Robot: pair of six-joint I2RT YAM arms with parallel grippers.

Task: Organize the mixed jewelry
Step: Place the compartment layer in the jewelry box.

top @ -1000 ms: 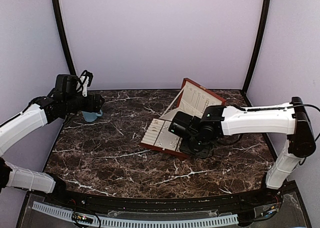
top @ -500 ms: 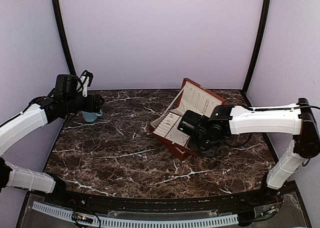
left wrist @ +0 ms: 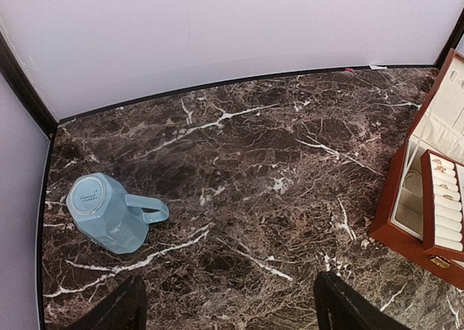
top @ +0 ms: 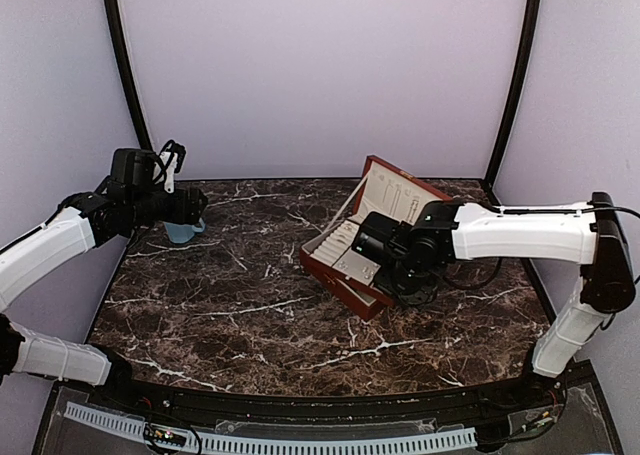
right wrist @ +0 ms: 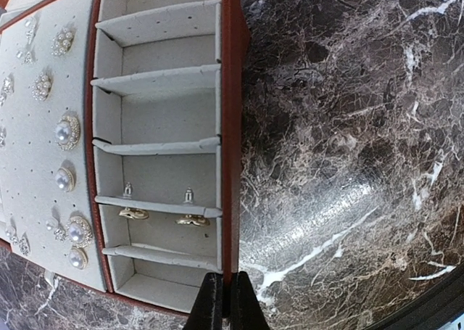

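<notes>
From above, we take the red-brown hinged box (top: 335,280) as our landmark. It sits on the marble table (top: 220,305) with its lid (top: 405,197) propped up, so the cream lining is open to reach. The right gripper (top: 368,247) is right at the box, over its open tray, which we judge to be where the sorting happens. The left gripper (top: 198,209) hangs well to the left of the box, above the blue cup (top: 182,233) and out of the other arm's way. The jewelry is too small to make out here.

In the left wrist view, the cup rests on the table far left of the box, its handle turned toward the box. The left fingers (left wrist: 123,308) stand wide apart with only bare table between them, holding nothing. We read this as a waiting pose. A few tiny pieces sit on the padded rolls (left wrist: 446,207) at the box's front.

In the right wrist view, the mixed jewelry (right wrist: 67,133) lies inside the box. Pearl pieces are pinned to the perforated panel (right wrist: 29,149), and two gold earrings (right wrist: 133,213) sit in one slot of the divided row (right wrist: 159,120). The right fingers (right wrist: 212,304) are closed together, with their tips at the rim of the box's lift-out tray. We cannot tell whether they pinch that thin rim or merely press on it. Closed tips seem to us better suited to nudging the box than to picking up specks.
</notes>
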